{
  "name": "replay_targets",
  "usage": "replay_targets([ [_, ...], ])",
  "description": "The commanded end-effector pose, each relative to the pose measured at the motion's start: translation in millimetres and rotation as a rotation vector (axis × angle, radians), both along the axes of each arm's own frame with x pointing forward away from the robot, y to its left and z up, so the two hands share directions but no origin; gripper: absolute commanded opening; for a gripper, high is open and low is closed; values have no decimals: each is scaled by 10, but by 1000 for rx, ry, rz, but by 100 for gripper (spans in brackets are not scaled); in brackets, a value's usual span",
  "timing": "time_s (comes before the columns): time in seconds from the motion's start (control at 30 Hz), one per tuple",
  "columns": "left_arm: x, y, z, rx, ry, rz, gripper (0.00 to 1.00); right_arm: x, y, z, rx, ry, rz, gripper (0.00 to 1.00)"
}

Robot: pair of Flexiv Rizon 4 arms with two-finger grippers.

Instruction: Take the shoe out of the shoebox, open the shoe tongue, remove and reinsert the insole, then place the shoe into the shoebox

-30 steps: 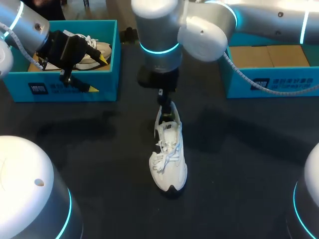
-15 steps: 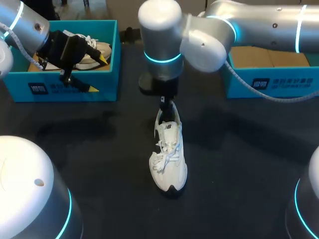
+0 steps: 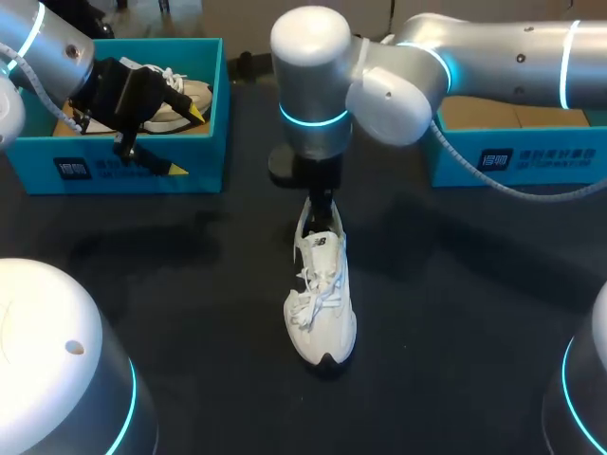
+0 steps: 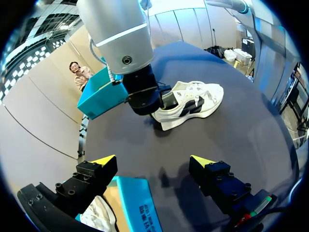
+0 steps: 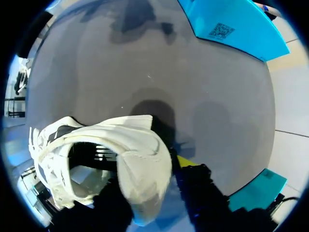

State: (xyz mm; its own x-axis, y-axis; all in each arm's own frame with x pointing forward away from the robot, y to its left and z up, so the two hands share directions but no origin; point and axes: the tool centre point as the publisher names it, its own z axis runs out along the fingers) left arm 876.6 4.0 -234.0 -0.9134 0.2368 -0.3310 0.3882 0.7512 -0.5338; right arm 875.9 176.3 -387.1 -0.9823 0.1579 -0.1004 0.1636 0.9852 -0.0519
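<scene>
The dark table has a teal shoebox at its far left and a second teal box at its far right. The white shoe is out of both, standing on its sole in the middle of the table, well apart from either box, laces loose and toe pointing toward the robot. The right arm reaches in past the middle, and the right gripper sits right at the shoe's heel, with the heel collar up against it; whether it actually has hold of the heel I can't tell from here. The left gripper hangs over the front wall of the shoebox, holding nothing, its yellow-tipped fingers spread wide. Another white shoe lies inside that box
</scene>
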Motion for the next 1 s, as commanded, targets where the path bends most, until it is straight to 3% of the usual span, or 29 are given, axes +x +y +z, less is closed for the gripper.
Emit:
replay_targets([
  [0.03, 4, -4, 4, 4, 1, -1, 100, -57, -12, 119, 4, -2, -37, 0],
  [0.47, 4, -4, 4, 4, 1, -1, 100, -181, -178, 1096, 7, -6, -102, 0],
  [0.8, 4, -4, 4, 4, 1, -1, 100, -172, -369, 1916, -86, -120, -109, 0],
  [1.0, 4, -4, 4, 4, 1, -1, 100, -169, -391, 2178, -112, -175, -136, 0],
])
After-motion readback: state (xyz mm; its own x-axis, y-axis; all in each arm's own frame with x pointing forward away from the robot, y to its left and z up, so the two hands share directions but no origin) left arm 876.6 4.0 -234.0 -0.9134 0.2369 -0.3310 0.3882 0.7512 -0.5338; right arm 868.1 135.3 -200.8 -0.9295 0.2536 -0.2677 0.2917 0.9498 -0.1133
